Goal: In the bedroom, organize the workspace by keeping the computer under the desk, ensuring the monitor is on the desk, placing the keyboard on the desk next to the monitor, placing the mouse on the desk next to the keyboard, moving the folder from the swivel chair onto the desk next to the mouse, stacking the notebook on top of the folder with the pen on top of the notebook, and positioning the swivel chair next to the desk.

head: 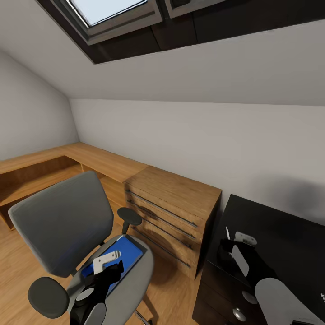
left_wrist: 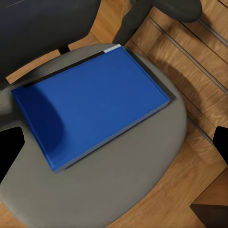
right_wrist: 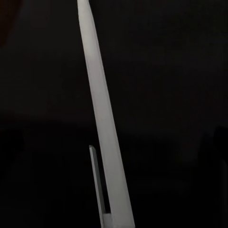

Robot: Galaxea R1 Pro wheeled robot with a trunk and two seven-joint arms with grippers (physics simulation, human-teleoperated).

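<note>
The bright blue folder [left_wrist: 90, 107] lies flat on the grey seat of the swivel chair [head: 63, 221]; in the head view the folder [head: 128, 253] shows low on the left. My left gripper [head: 109, 266] hovers just above it, open, and its dark fingertips [left_wrist: 9, 147] stand wide apart on either side of the seat. At the right my right gripper [head: 234, 248] hangs over the black desk [head: 289, 234], open above the thin white pen [head: 228, 233]. The pen [right_wrist: 102, 133] runs lengthwise before the dark desk top.
A light wooden drawer chest [head: 176, 203] stands between chair and desk. A low wooden counter [head: 90, 158] runs along the sloped white wall to the left. The desk's dark drawers with silver knobs [head: 239, 313] are at the bottom right. Wooden floor lies under the chair.
</note>
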